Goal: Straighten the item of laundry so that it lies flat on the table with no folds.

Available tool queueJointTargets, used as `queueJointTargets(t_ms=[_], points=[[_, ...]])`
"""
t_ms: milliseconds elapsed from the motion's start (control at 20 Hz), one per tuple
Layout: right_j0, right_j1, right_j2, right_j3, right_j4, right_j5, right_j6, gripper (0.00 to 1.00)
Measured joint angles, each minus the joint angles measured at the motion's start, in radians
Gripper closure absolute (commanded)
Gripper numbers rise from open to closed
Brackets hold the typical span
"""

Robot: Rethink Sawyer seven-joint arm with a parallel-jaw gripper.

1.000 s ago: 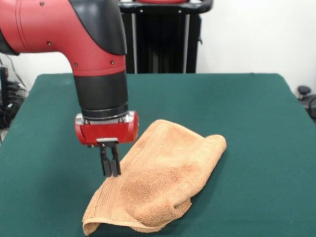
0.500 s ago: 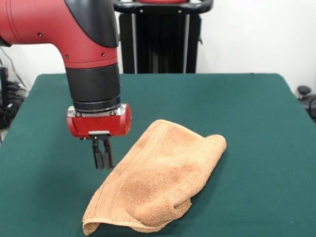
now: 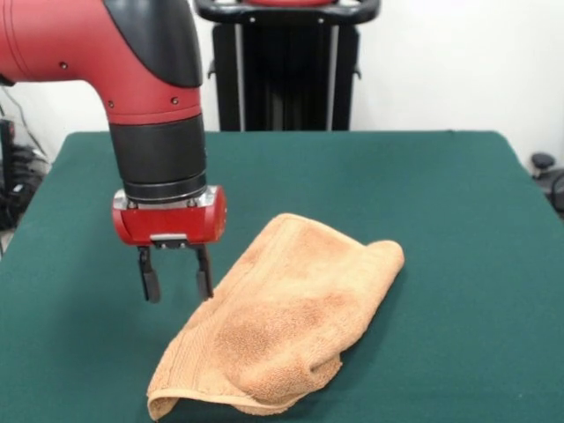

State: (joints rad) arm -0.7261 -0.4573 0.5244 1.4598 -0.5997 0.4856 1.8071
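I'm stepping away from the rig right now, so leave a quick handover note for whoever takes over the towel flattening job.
End effector: open, empty, hovering above the table just beside the towel's edge, not gripping it.
Towel: near the front of the table, folded over on itself, with a rounded fold at its lower edge and a bunched corner on the side away from the end effector.
Done: nothing visible; the towel is not flat.
Left: grip an edge or corner, pull the folded layer open, and spread the towel flat with no folds.

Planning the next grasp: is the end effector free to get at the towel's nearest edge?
Probably yes. The end effector hangs open just beside the folded towel, with only bare table between them.
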Motion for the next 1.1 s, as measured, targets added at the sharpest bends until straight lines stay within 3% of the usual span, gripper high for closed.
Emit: queueJointTargets(t_ms=[700, 1100], points=[[-0.069, 0.111, 0.003, -0.007, 0.001, -0.001, 0.0, 0.0], [-0.075, 0.122, 0.022, -0.029, 0.004, 0.016, 0.0, 0.0]])
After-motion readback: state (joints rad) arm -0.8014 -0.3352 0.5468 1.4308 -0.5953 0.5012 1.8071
